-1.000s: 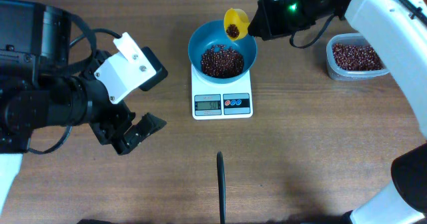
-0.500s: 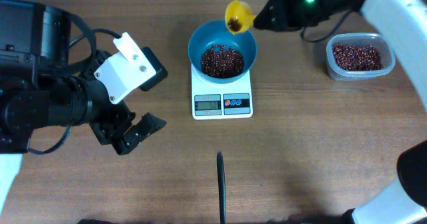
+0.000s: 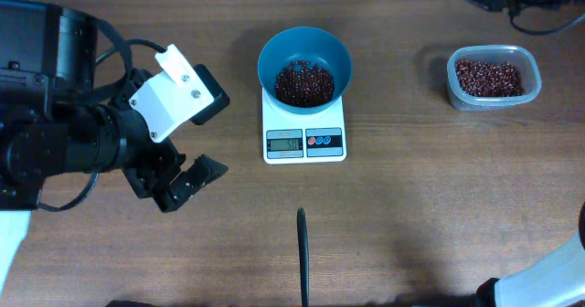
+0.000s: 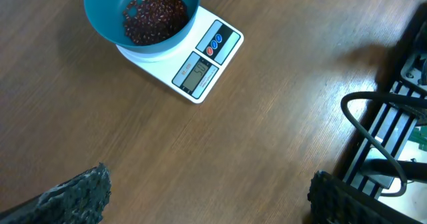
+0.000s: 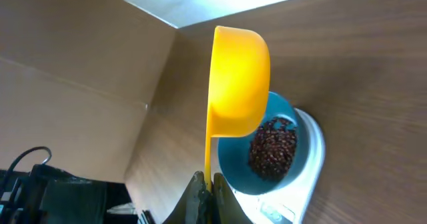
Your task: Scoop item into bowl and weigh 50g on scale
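Where boards (image 5: 80, 44) back the wooden tabletop (image 3: 411, 206), we see red-brown beans (image 3: 304, 83) at four o'clock; left end effector (image 3: 187, 181) gapes empty, right end effector (image 5: 203, 201) clamps scoop (image 5: 237, 84).

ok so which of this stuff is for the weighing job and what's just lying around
For the job: round teal plastic bowl; dark red-brown beans in it; white square scale beneath; clear plastic tub of beans; yellow plastic scoop in the right gripper.

Lying about: thin black strip on the table; black rack with cables at its edge.
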Action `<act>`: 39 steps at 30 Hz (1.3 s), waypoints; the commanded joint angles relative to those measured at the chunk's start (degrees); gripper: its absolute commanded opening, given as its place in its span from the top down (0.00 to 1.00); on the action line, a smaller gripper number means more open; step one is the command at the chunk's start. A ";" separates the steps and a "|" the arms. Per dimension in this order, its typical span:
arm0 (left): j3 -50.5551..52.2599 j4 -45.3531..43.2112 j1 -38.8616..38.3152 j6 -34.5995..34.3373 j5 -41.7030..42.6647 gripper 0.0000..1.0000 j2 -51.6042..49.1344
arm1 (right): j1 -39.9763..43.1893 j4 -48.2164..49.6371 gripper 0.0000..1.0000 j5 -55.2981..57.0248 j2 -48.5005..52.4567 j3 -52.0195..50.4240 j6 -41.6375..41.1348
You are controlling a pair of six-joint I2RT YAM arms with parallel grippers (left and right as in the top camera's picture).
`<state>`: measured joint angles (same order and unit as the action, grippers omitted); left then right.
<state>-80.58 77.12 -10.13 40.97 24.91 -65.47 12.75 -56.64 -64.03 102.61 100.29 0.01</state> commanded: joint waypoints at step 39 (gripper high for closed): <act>-1.07 -0.04 0.28 0.94 0.81 0.01 -0.04 | 2.58 -12.55 0.96 66.90 0.81 0.85 6.93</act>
<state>-80.60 77.12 -10.13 40.97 24.91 -65.49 15.59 -69.45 0.47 102.61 100.55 9.34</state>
